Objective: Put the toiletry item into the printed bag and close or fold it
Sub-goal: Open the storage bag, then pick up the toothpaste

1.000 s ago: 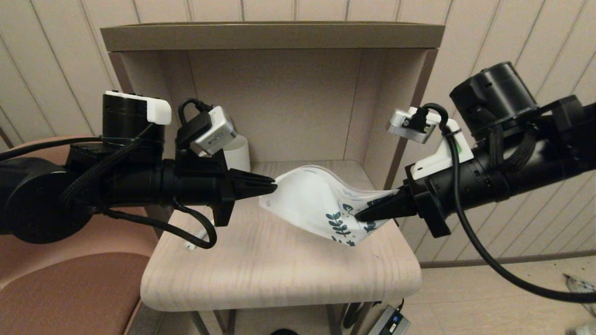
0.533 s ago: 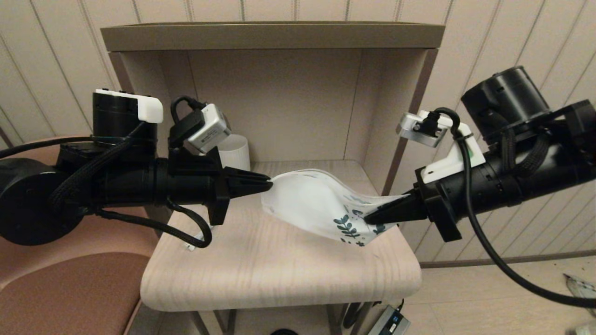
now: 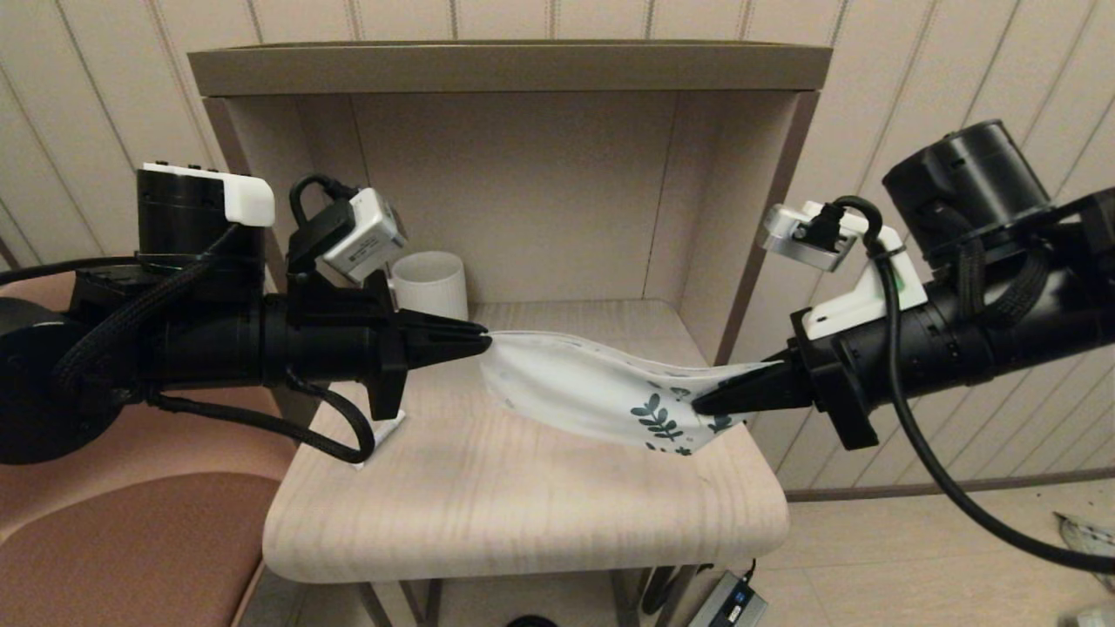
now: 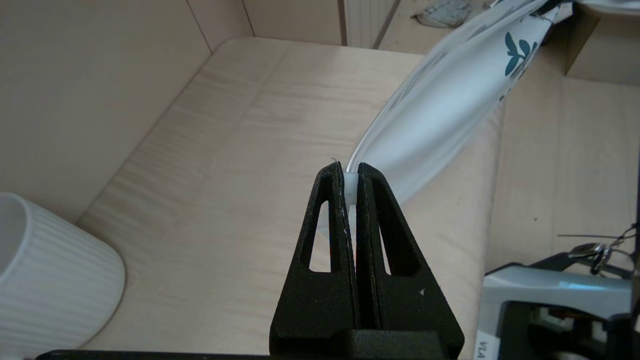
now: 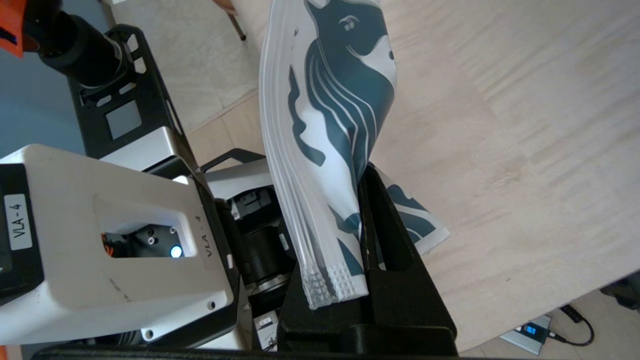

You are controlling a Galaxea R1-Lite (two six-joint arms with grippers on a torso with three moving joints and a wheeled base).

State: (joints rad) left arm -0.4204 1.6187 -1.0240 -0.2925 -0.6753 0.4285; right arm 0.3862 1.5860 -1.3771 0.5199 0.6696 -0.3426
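Head view: flat white soft printed bag with dark teal leaf prints at one end (image 3: 601, 396), strung in the air between two black grippers above a pale wood-grain shelf top (image 3: 523, 505), sagging slightly in the middle and clear of the wood.

Left gripper (image 3: 479, 335): at the plain white end of the bag, fingers (image 4: 345, 210) pinched narrow on its zip edge, only the thin white strip between them.

Right gripper (image 3: 701, 405): at the printed end, fingers clamped on the bag's corner; the right wrist view shows the teal-printed material and a ribbed white edge pressed against one black finger (image 5: 385, 240).

White ribbed mug (image 3: 429, 285): upright at the back of the shelf, behind the left gripper, apart from the bag.

Small white piece (image 3: 383, 431): lying on the shelf below the left arm, largely hidden by a black cable; cannot tell whether it is the toiletry item.
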